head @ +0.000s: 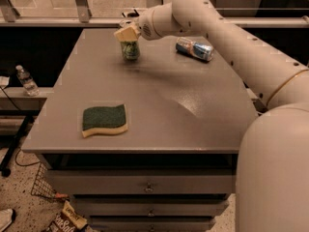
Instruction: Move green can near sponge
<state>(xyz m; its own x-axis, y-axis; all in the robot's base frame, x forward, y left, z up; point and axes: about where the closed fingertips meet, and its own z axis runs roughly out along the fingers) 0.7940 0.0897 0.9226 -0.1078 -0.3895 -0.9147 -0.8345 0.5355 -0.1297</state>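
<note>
While the hand [127, 33] is sitting right on top of the green can [130, 50] at the far side of the counter [193, 115], the task is looking barely begun. Hand is covering the can's top; whether it is apart or clamped on the can, I cannot tell. Can is standing upright, and it seems to be resting on the counter rather than lifted, though that is hard to confirm.

Sponge [104, 119] is lying flat near the front left edge, dark side up, well apart from the can. So the reach is looking done, the grasp is probably the step in hand, and the carry toward the near side and the set-down beside the sponge are both waiting.

Counts: one green can, one sponge, one hand. Also one blue-and-silver can [194, 49] lying on its side at the far right, near the green one but not touching it. One water bottle [26, 80] is standing off the counter on the left.
</note>
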